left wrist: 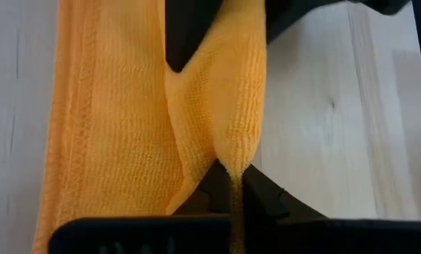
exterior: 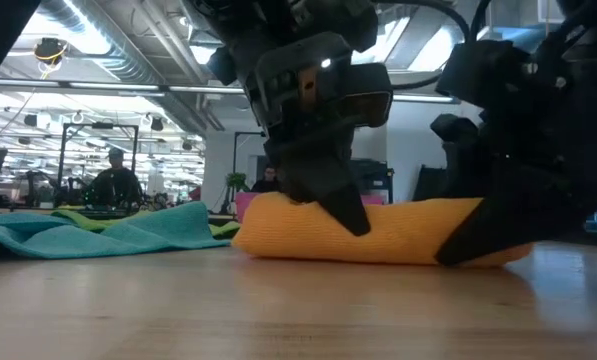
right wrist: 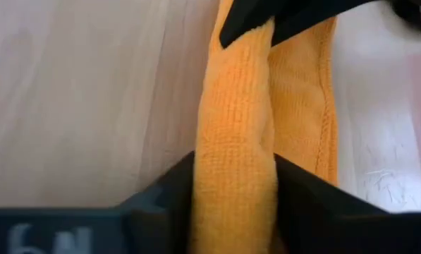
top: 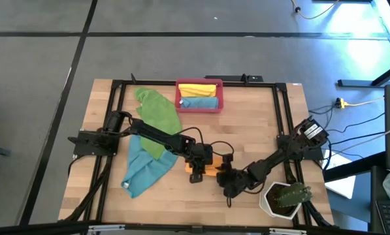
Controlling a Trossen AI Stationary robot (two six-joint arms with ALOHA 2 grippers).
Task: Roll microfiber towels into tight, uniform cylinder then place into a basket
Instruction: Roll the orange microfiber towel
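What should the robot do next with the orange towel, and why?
Probably keep rolling the orange microfiber towel. It lies only partly rolled on the wooden table, with the left gripper pinching one end and the right gripper around the other.

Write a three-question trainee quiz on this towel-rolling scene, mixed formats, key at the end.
1. True or false: the basket already holds a yellow towel and a blue one.
2. Which towel do both tools hold? A green B orange C teal
3. Fill in: the left tool is pinched ___ on a fold of the orange towel.

Key: 1 true. 2 B; the right tool also straddles the roll, while the green towel and teal towel lie loose beside the left arm. 3 shut.
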